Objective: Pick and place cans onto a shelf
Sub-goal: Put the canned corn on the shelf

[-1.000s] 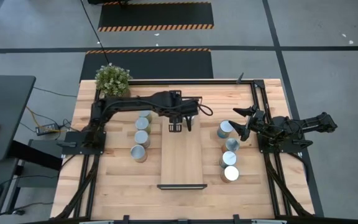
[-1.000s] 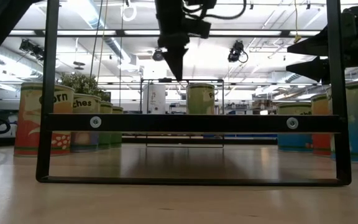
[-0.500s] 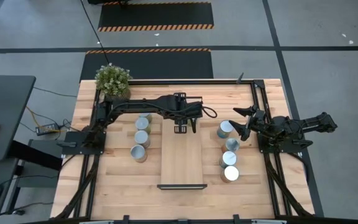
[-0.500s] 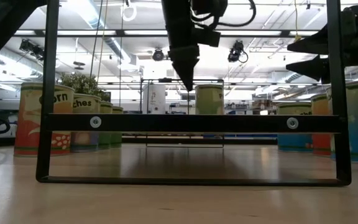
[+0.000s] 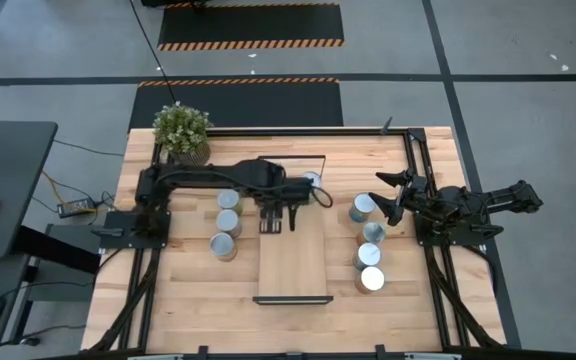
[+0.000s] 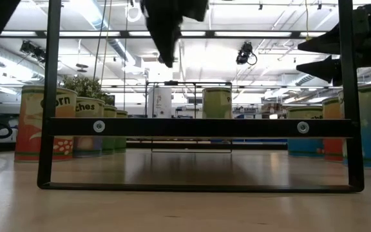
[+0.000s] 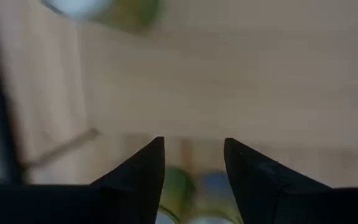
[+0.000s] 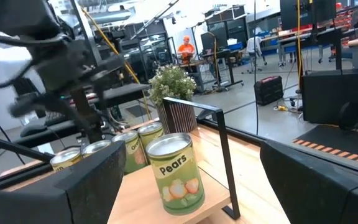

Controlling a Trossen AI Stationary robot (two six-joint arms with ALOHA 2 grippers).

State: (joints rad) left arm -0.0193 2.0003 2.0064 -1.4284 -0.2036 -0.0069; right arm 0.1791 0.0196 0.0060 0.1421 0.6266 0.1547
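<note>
Cans are standing in a row (image 5: 226,220) left of the shelf (image 5: 292,255) and another row (image 5: 368,245) right of it, with one Pears can (image 8: 174,173) sitting at the shelf's far end. The left gripper (image 5: 275,219) is hovering empty, fingers (image 7: 143,171) parted, over the shelf's far-left part, its arm reaching in from the left. The right gripper (image 5: 390,194) is waiting open and empty beside the right row; nearer left labels are reading "orn" (image 6: 55,103) and "ches" (image 6: 87,107).

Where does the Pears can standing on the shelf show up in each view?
High: Pears can at the shelf's far end.
Low: the can at centre, behind the shelf.
Left wrist: too blurred to tell.
Right wrist: the can in the centre foreground.
Shared landmark: potted plant.
</note>
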